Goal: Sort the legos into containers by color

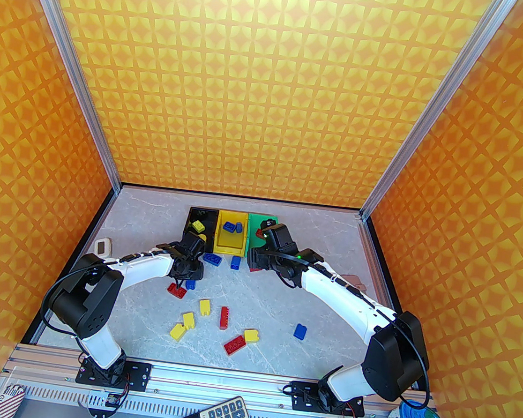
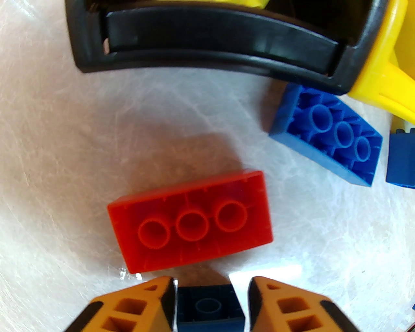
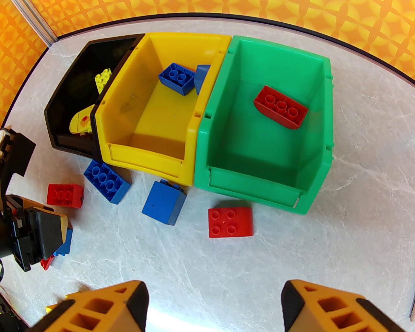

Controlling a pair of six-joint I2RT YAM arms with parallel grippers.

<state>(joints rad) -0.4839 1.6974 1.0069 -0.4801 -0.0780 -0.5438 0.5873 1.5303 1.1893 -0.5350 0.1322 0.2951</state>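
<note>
Looking at the small blue lego (image 2: 209,308): it sits right between the jaws of the left gripper (image 2: 210,282), which stand narrow around it, but I can't tell if they're actually pinching it. The yellow bin (image 2: 379,65) lies ahead-right of those jaws. The right gripper (image 3: 214,288) has its jaws wide and empty.

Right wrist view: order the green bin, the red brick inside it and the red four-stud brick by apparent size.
1. Green bin.
2. Red brick inside and four-stud brick look alike; the four-stud one is nearer the camera, so no ranking.
</note>
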